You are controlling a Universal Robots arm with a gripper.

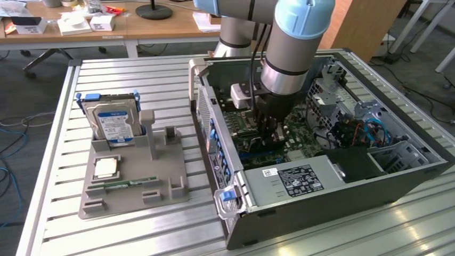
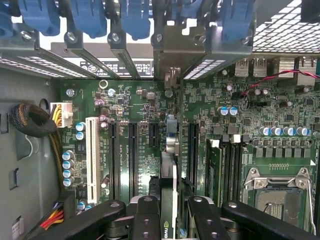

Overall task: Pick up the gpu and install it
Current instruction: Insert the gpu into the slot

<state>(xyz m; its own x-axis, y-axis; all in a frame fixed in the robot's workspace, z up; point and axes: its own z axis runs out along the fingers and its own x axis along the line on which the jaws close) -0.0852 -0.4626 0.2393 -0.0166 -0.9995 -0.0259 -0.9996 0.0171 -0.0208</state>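
Exterior view — arm (image 1: 288, 48) vertical, gripper (image 1: 269, 141) clasping gpu (image 2: 169, 197).

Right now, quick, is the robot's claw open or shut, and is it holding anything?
Gripper: closed on the gpu, which it holds edge-on over the motherboard slots.

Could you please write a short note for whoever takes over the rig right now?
Grip: the end effector is closed on the gpu, down inside the open computer case.
Position: the gpu stands on edge over the motherboard expansion slots, bracket toward the rear openings.
Done: gpu picked up and brought into the case.
Left: full seating cannot be confirmed; card not yet released.
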